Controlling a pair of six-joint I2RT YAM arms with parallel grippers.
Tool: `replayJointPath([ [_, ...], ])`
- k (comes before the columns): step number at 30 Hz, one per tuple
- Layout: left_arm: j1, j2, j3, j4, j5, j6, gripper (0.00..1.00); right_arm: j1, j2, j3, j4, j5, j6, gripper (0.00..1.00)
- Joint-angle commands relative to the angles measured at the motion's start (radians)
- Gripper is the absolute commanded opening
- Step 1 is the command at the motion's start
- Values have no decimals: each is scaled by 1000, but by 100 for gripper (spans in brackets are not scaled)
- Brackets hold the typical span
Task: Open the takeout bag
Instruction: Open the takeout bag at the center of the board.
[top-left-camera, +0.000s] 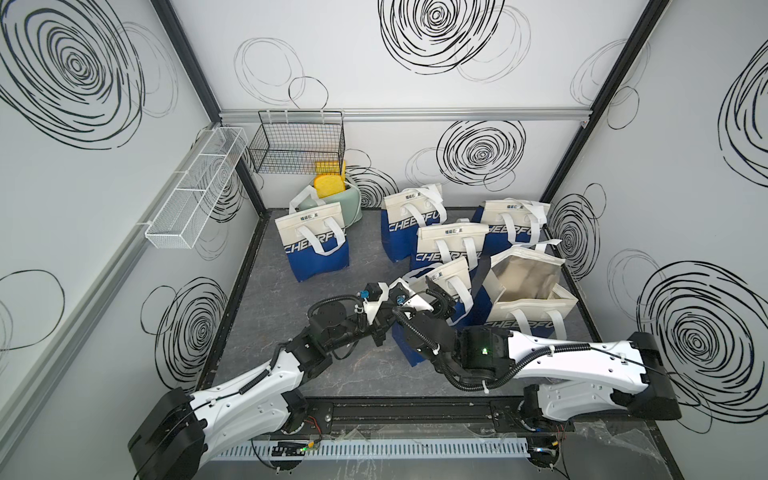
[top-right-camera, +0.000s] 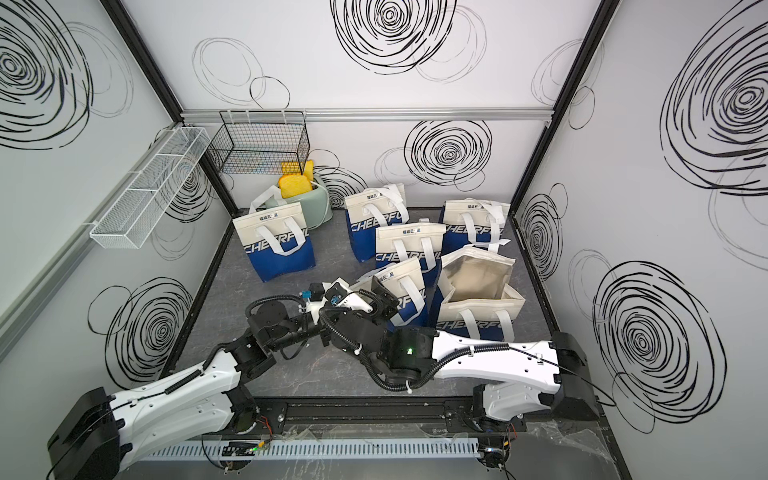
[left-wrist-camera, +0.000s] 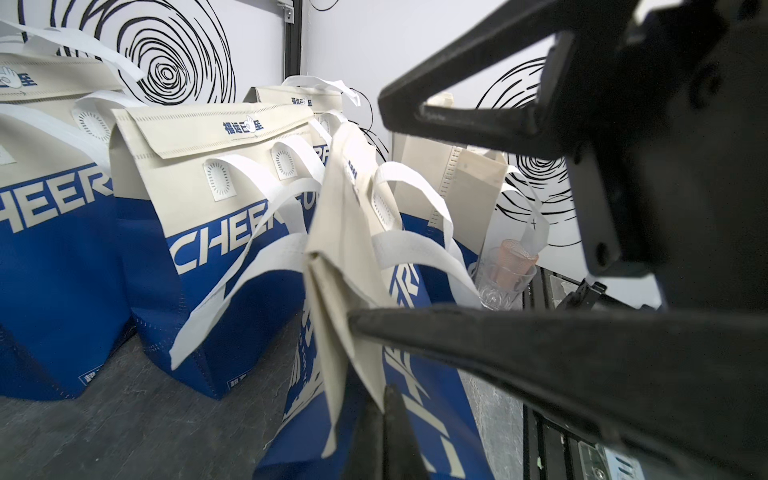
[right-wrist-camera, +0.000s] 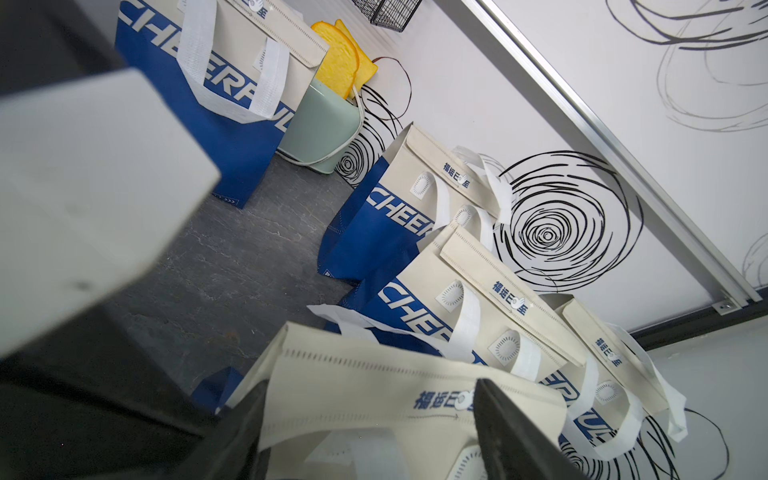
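- Takeout bag (top-left-camera: 449, 274) sits right at both grippers, its cream flap (right-wrist-camera: 332, 365) folded shut between the right gripper's (right-wrist-camera: 365, 399) jaws.
- The right gripper is spread, one finger on either side of the flap, and grasps nothing yet. The left gripper (left-wrist-camera: 386, 399) is clenched, apparently pinching the bag's side edge.
- To do it well, bite only the flap's lip, then peel it up and away from the left gripper's anchoring hold.
- Avoid snagging the white handles (left-wrist-camera: 415, 251). An opened bag (top-left-camera: 528, 286) stands just beyond the right gripper.

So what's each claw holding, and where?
Left claw shut on the side fold of the front closed bag; right claw open astride its flap, holding nothing.
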Motion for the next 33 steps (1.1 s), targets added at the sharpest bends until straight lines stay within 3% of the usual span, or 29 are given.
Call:
replayJointPath([
  [1, -5, -33, 26, 32, 1, 16, 0, -18, 10, 40, -1, 57, 8, 63],
  [3, -6, -43, 25, 32, -2, 20, 0, -30, 13, 50, -24, 67, 24, 46],
  [7, -6, -55, 29, -29, -12, 33, 0, -52, 1, 74, -59, 58, 36, 0],
  [22, -4, -12, 38, -197, -54, 99, 0, -194, -18, 359, -332, -256, 92, 0],
  [33, 0, 29, 22, -317, -84, 151, 0, -331, 23, 485, -404, -373, -35, 0],
])
